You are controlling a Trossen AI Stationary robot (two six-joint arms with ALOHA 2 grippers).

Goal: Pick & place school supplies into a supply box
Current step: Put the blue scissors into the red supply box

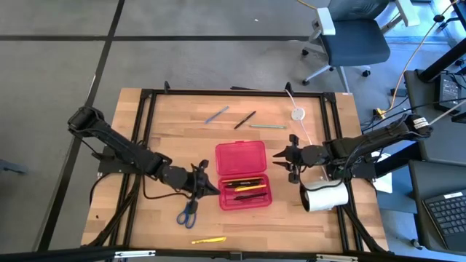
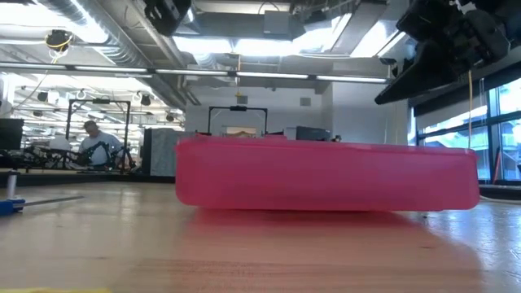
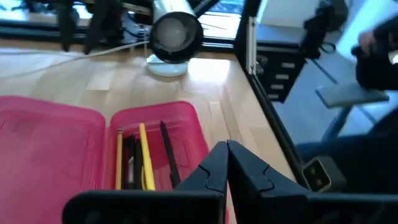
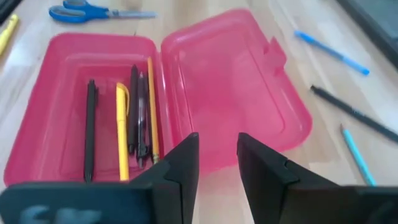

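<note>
The left gripper (image 3: 227, 163) is seen with its jaws pressed together, empty, just beside the tray end of the red pencil case (image 1: 242, 175). The right gripper (image 4: 217, 163) is seen with jaws apart, holding nothing, beside the open lid. Pens and pencils (image 4: 123, 124) in the tray are shown only by the wrist and high views. Blue-handled scissors (image 1: 188, 212) and a yellow pen (image 1: 209, 239) lie on the surface (image 1: 145, 225) near the left arm, which is stretched out well above the table.
</note>
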